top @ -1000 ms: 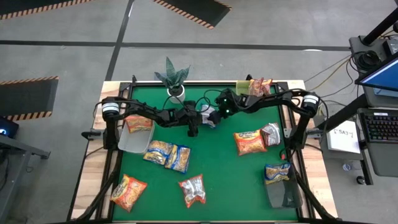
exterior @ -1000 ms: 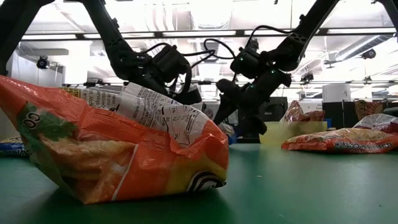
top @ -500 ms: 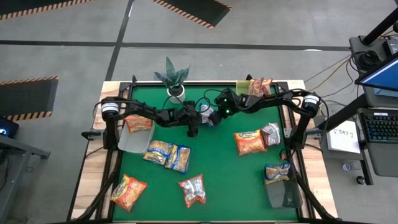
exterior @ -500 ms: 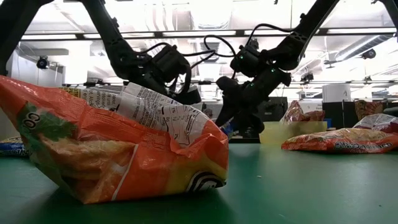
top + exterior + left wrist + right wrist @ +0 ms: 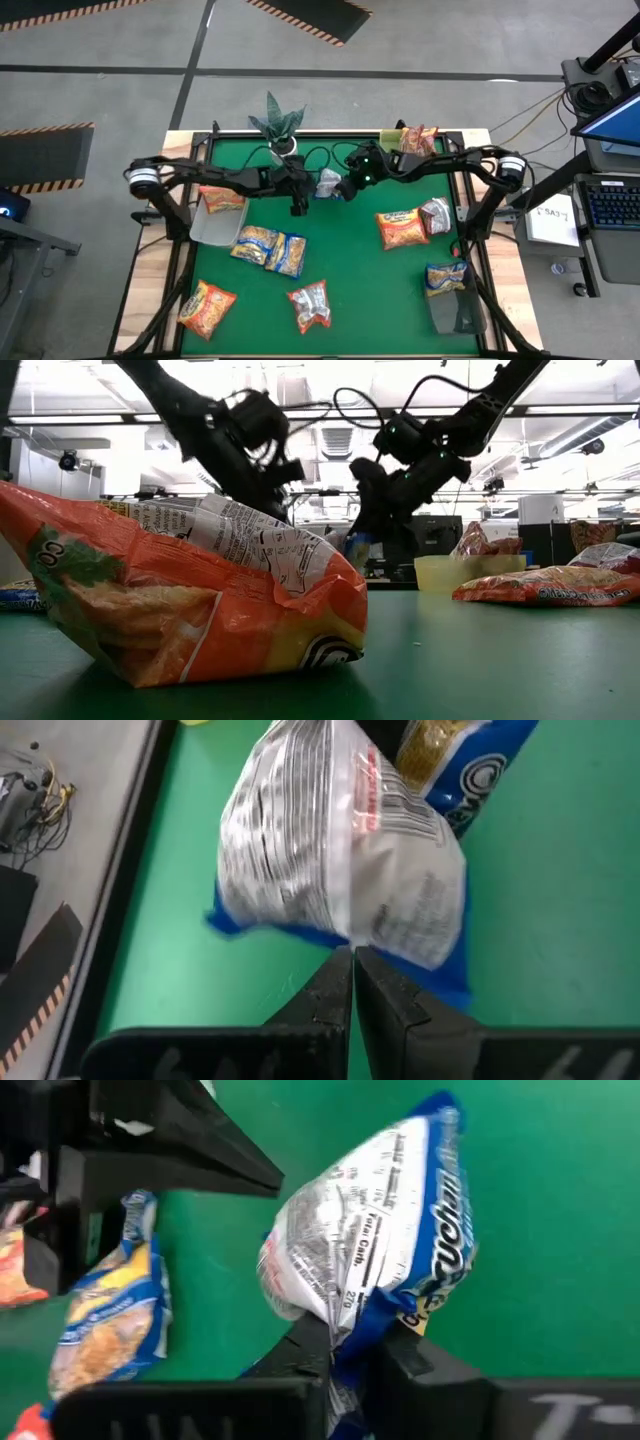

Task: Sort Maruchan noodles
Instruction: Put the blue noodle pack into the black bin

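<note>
Your right gripper (image 5: 343,188) sits over the far middle of the green table (image 5: 350,290), fingers pinched tight on the edge of a blue-and-white noodle packet (image 5: 327,183); in the right wrist view that packet (image 5: 375,1250) stands up out of the clamp, its printed white back toward the camera and its blue border down one side. In the low view you see it hanging clear of the mat under the gripper (image 5: 362,540). Your left gripper (image 5: 297,205) is just beside the same packet on its other side; the left wrist view shows its fingers (image 5: 330,995) closed together with nothing between them, and the packet (image 5: 340,850) lies right past the tips, close but not gripped. The rest of the noodles are spread over the table: an orange packet (image 5: 222,197) at the left edge above a clear bin (image 5: 210,228), a yellow-and-blue pair (image 5: 270,248) left of centre, an orange one (image 5: 206,307) at the near left corner, a red-silver one (image 5: 310,305) near the front middle, an orange one (image 5: 401,227) with a silver one (image 5: 437,214) touching it on the right, and a yellow-and-blue one (image 5: 445,277) at the near right. A couple more packets (image 5: 418,138) rest in the lime-green tray (image 5: 390,137) at the far right corner. A potted plant (image 5: 278,125) stands at the far edge, behind the left gripper.
</note>
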You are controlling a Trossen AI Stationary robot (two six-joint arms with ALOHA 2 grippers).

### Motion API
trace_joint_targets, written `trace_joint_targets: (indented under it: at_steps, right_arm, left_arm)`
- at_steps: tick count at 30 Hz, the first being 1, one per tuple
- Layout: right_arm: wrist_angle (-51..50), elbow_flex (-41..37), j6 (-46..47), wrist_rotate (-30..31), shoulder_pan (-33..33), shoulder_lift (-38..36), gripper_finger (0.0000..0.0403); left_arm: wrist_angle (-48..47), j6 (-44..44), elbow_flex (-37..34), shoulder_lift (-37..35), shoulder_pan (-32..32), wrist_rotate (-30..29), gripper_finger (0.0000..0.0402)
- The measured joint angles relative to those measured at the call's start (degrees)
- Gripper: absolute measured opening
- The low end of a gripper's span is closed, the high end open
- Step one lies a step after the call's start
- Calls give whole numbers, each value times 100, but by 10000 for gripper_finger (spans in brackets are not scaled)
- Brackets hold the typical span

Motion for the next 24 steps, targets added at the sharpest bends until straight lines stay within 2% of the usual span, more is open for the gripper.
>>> trace_joint_targets:
  at_steps: [6,11,15,19,24]
  right_arm:
    - [-318,0,44,-23,98,-532,13]
    - [-1414,83,640,-899,257,-1222,13]
    - [-2658,382,1542,-1786,618,-1855,13]
    - [-4021,771,3016,-1872,1208,-2386,13]
    - [-4970,1274,4711,-1746,2149,-2759,13]
  left_arm:
    - [-561,-221,-199,-963,-69,1,0]
    - [-554,-349,-535,-1845,-188,0,0]
    - [-399,-365,-728,-2438,-296,2,0]
    - [-291,-419,-763,-2763,-361,1,0]
    - [-140,-450,-764,-2912,-379,2,0]
